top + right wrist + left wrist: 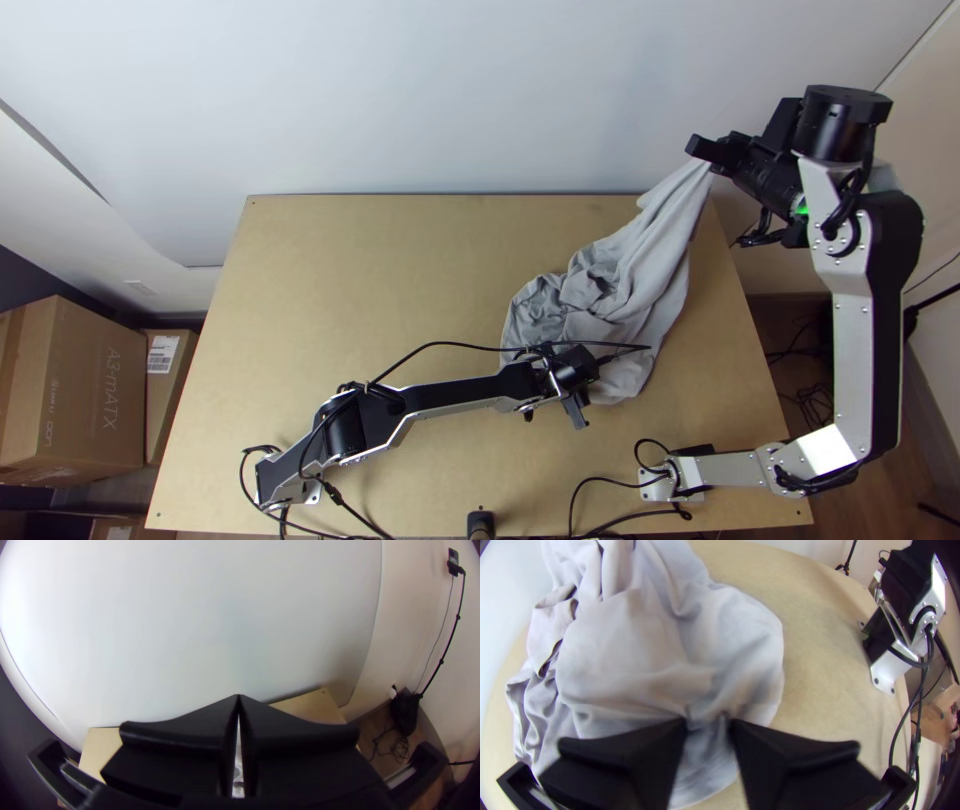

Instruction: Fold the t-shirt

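Note:
The grey t-shirt lies bunched at the right part of the table, its upper end drawn up into a narrow, creased strip. At the top of that strip my right gripper is shut on the cloth, raised beyond the far right corner. In the right wrist view the fingers of the right gripper meet, and a sliver of shirt shows below between them. My left gripper is by the shirt's near edge. From its wrist, the left gripper is partly open, with shirt fabric between and beyond its fingers.
Bare wood of the table stretches left of the shirt. The left forearm crosses the near middle. A white wall stands behind the far edge. Cardboard boxes are beyond the left edge, and cables run along the near edge.

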